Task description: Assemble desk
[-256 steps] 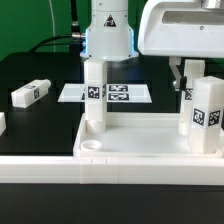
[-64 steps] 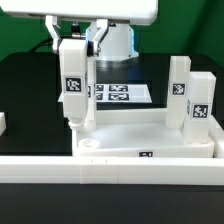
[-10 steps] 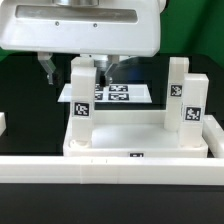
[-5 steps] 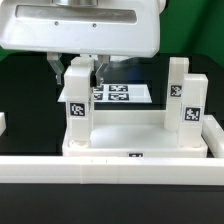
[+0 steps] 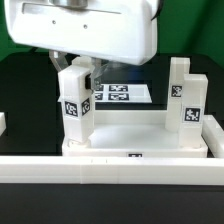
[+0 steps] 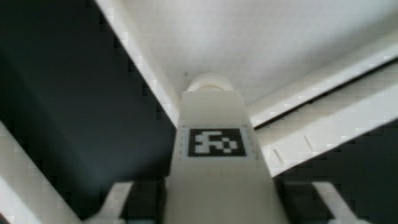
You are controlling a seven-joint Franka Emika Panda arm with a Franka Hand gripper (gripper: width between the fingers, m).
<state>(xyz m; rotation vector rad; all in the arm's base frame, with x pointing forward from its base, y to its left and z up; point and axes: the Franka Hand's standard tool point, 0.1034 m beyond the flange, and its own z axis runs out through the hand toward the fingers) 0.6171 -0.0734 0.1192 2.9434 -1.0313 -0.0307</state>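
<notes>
The claw (image 5: 76, 66) is closed about the top of a leg (image 5: 76, 108), one finger on either side, its jaws partly apart because the leg fills the gap; the wrist view shows the same leg (image 6: 217, 140) running out between the two fingers (image 6: 128, 200) with its tag facing the camera. That leg stands upright at the near corner of the tabletop (image 5: 140, 150) on the exterior view's left, its foot at the corner socket, though whether it is fully seated cannot be told from here. Farther out, on the exterior view's right, two more legs stand upright in the tabletop, a rear one (image 5: 178, 82) and a near one (image 5: 193, 105), close together. Behind the tabletop the marker board (image 5: 125, 96) lies flat on the black table (image 5: 30, 85). A long white bar (image 5: 60, 170) runs across the front. By my judgement the work is well past half: all four legs are up, the one in the claw's hold may need turning home, and a fourth leg, mostly hidden here, stands at the far corner on the left.
</notes>
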